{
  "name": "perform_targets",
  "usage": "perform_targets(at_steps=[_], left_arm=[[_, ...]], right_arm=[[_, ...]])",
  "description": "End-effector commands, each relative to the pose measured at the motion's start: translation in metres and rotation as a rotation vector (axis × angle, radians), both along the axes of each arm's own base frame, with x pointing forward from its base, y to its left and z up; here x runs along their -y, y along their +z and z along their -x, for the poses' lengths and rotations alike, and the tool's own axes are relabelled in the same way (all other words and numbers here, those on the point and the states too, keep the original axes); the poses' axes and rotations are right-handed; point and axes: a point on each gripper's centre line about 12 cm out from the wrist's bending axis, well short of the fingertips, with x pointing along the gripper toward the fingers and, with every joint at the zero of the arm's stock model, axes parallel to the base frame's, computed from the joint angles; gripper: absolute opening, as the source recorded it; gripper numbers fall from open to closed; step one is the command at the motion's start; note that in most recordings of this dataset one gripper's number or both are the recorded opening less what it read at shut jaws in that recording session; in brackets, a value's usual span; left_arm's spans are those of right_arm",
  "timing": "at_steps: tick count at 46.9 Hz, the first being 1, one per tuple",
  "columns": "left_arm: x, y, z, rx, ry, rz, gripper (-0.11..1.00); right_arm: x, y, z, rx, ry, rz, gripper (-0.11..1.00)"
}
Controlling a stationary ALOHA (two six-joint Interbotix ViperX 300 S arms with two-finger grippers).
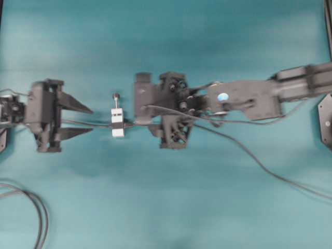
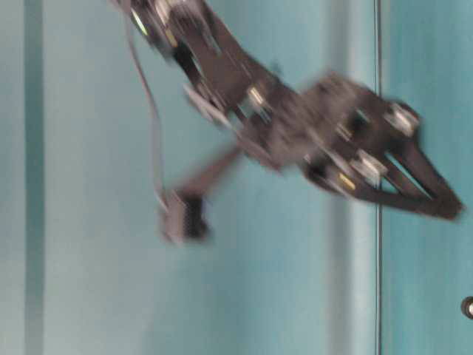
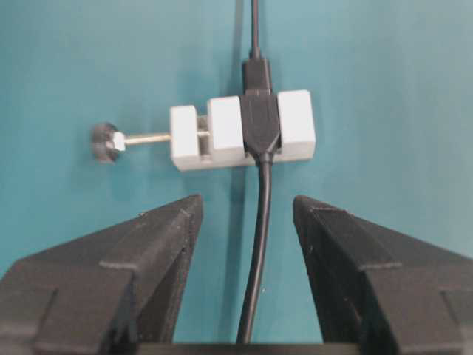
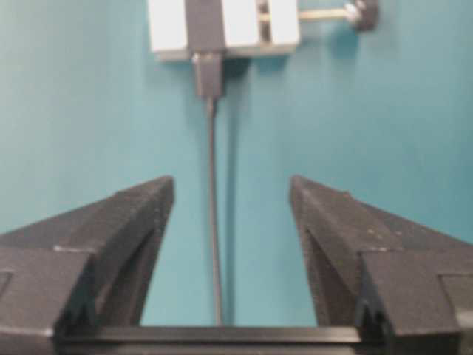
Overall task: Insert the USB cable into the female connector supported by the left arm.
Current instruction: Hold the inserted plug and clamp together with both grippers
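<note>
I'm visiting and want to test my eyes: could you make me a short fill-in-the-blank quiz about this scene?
1. The white block lies ___ the two grippers.
2. The left gripper holds ___.
3. The right gripper's jaws are ___.
4. The black knob sits on a thin ___.

Missing words: between; nothing; open; pin

Both arms are matte black. The left arm (image 1: 44, 115) has a boxy body, and its tool (image 1: 91, 120) ends in two long pointed triangular fingers (image 1: 75, 104). The right arm (image 1: 259, 96) is a long rectangular boom with a round blue mark (image 1: 223, 97) on top; thin dark cables run along it. In the wrist views the fingers (image 3: 148, 251) look coarse and grainy.
</note>
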Motion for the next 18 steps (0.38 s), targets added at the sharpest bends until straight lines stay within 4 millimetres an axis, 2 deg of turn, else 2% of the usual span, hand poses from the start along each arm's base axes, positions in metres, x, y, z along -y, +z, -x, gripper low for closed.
perform_targets(at_steps=[1, 9, 18], left_arm=[[0.000, 0.013, 0.004, 0.058, 0.003, 0.001, 0.61], [0.000, 0.025, 0.017, 0.121, 0.003, 0.000, 0.61], [0.000, 0.045, 0.032, 0.218, 0.003, -0.002, 0.61]], right_arm=[[-0.002, 0.028, 0.016, 0.116, -0.002, -0.022, 0.65], [-0.004, 0.028, 0.055, 0.186, -0.016, -0.071, 0.65], [-0.006, 0.042, 0.096, 0.339, -0.002, -0.103, 0.65]])
